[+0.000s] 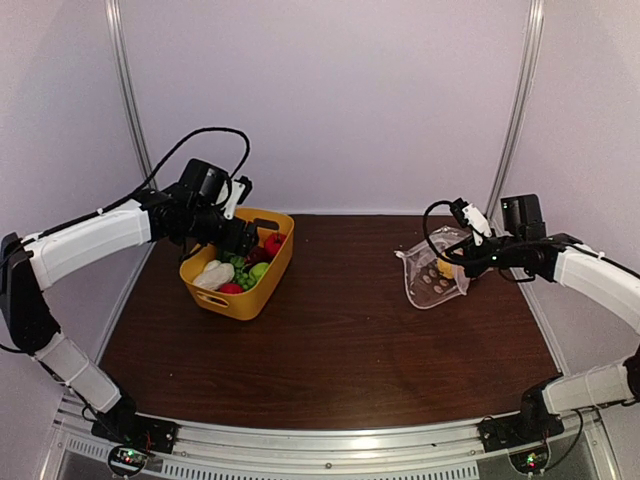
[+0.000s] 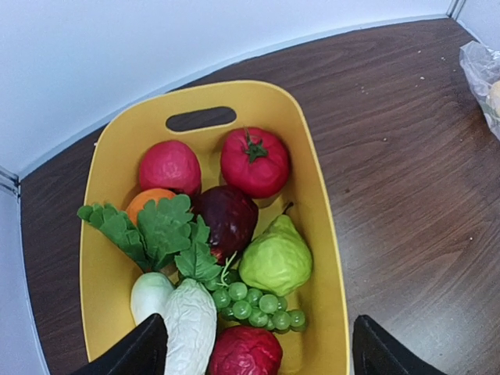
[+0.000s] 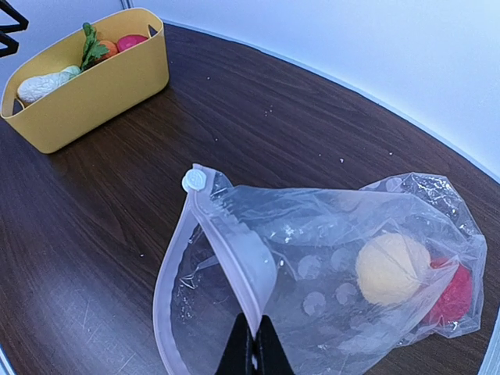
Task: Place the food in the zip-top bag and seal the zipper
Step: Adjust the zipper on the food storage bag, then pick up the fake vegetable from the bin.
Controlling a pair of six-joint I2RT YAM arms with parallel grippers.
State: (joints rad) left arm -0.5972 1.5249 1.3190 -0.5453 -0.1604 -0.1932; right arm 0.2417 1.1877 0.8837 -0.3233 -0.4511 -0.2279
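Observation:
The food [image 2: 234, 258] lies in the yellow tub [image 2: 320, 211]: red tomato [image 2: 254, 160], pink fruit [image 2: 169, 166], dark purple fruit [image 2: 226, 219], green pear [image 2: 275, 258], grapes [image 2: 258, 303], white cabbage [image 2: 187, 328]. My left gripper [image 2: 254, 355] is open just above the tub's near end; it also shows in the top view [image 1: 245, 235]. The zip-top bag [image 3: 312, 273] lies at the right with its mouth held open. A yellow fruit [image 3: 393, 269] and a red one [image 3: 453, 293] sit inside it. My right gripper [image 3: 254, 348] is shut on the zipper [image 3: 234, 258] edge.
The tub [image 1: 240, 265] stands at the back left of the brown table [image 1: 340, 340], the bag [image 1: 435, 275] at the back right. White walls enclose the table on three sides. A white slider tab [image 3: 193, 180] sits at the zipper's end.

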